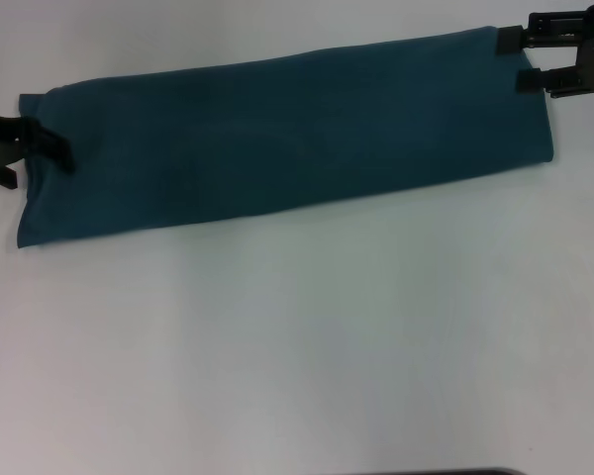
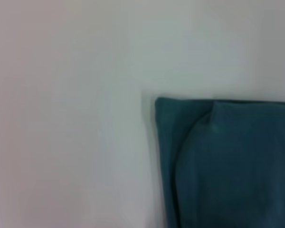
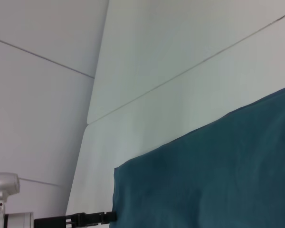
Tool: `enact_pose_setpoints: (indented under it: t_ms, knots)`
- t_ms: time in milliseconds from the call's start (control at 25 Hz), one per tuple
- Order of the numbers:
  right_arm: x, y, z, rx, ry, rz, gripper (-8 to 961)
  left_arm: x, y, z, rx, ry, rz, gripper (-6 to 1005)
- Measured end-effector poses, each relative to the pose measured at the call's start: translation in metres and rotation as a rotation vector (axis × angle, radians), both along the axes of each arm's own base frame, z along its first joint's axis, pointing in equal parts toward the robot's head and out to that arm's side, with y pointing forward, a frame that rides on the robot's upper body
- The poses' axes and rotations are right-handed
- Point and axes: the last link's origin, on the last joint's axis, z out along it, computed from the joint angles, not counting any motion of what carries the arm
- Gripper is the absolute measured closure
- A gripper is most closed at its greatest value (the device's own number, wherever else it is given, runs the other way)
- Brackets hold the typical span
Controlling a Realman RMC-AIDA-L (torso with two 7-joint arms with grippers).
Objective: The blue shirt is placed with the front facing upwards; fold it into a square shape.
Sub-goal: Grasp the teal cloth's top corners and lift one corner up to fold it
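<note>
The blue shirt point(image 1: 287, 134) lies folded into a long band across the far part of the white table point(image 1: 297, 346), running slightly uphill from left to right. No letters show on it. My left gripper point(image 1: 42, 148) is at the band's left end, touching the cloth edge. At the right end, my right gripper point(image 1: 515, 61) is open, its two black fingers point(image 1: 510, 40) spread beside the top corner. The left wrist view shows a shirt corner point(image 2: 228, 161) with an overlapping folded layer. In the right wrist view the shirt point(image 3: 213, 180) fills the lower right, and the left gripper point(image 3: 85, 219) reaches its far corner.
White table surface spreads in front of the shirt toward me. A dark edge point(image 1: 455, 472) shows at the bottom of the head view. Beyond the table, the right wrist view shows white panels and a small white device point(image 3: 2, 185).
</note>
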Motion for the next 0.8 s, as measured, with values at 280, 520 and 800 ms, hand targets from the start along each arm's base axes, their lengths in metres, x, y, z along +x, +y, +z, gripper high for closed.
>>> enact_pose_setpoints:
  t_ms: [280, 520, 800]
  knots:
    - [0.001, 0.0, 0.001, 0.001, -0.002, -0.001, 153, 0.001, -0.001, -0.007, -0.018, -0.009, 0.003, 206]
    - [0.003, -0.001, 0.002, 0.003, -0.002, -0.007, 157, 0.006, 0.0, -0.009, -0.025, -0.025, -0.007, 207]
    - [0.003, -0.002, 0.002, 0.005, -0.002, -0.006, 161, 0.019, 0.0, -0.017, -0.056, -0.092, -0.042, 207]
